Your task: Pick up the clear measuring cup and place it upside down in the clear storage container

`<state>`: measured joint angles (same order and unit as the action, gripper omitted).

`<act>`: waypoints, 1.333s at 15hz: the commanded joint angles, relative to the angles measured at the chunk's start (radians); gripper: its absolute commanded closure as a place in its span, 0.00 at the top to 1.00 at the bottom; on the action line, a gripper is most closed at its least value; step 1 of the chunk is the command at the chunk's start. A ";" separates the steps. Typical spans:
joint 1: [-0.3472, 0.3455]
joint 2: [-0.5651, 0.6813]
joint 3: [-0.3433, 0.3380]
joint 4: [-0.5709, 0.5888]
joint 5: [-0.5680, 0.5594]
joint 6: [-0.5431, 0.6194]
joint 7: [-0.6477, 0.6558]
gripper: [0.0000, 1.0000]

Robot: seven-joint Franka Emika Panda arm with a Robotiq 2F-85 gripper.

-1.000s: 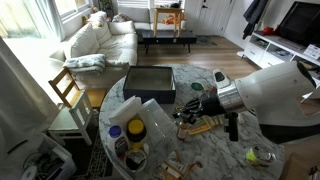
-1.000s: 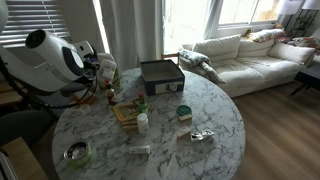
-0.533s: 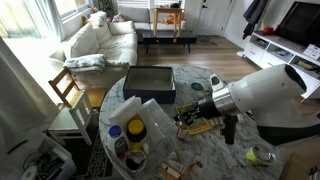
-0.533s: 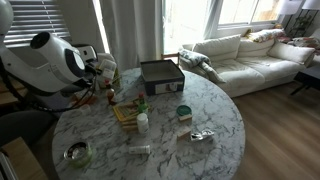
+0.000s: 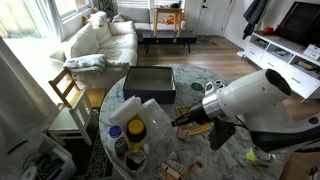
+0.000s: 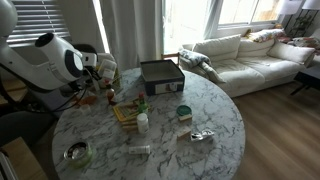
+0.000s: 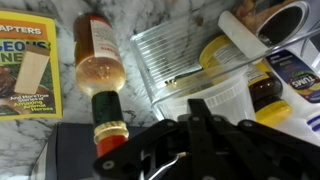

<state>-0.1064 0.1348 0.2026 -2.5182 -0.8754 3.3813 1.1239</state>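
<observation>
**End effector** (image 7: 190, 145): in wrist view the black fingers are pressed together w/ nothing between them. It fills the lower part of the frame, low over the round white marble surface (image 6: 215, 110). In an exterior view (image 5: 180, 120) it reaches out from the bulky white arm (image 5: 255, 95) over the clutter mid-surface. From the opposite side it is hard to make out against the arm.

**Clear ribbed plastic bin** (image 7: 185, 55): seen in wrist view and one exterior view. It lies on the marble just beyond the fingertips, apart from them. Can't pick it out w/ confidence in the other exterior view.

**Other items seen in wrist view:**
- Amber glass bottle w/ red cap (image 7: 97, 62), standing beside the bin.
- Yellow paperback book (image 7: 25, 65), past the bottle at the frame edge.
- Dark brown bottle w/ yellow cap and label (image 7: 272, 85), inside the bin.
- Round metal tin (image 7: 285, 20), in the corner above the dark brown bottle.

**Large shallow dark-grey storage container w/ lighter rim** (image 5: 150, 82) (image 6: 160, 75): seen in both exterior views, partly in the wrist frame. It sits at the surface edge nearest the cream sofa (image 6: 250, 55), well apart from the end effector. The bin is outside it.

**Small green-lidded jar** (image 6: 184, 113): shows in an exterior view, mid-surface, near the container side. Wrist view doesn't take it in.
</observation>
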 commanded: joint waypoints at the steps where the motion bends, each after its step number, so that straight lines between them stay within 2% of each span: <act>1: 0.004 -0.006 0.001 0.021 0.048 0.005 0.047 0.00; 7: 0.019 0.045 0.016 0.024 0.060 0.010 0.092 0.00; 16: 0.082 0.056 -0.051 0.046 0.139 0.015 0.079 0.00; 20: 0.114 0.084 -0.049 0.039 0.160 0.028 0.087 0.00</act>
<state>-0.0317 0.1859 0.1683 -2.4749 -0.7503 3.3831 1.2128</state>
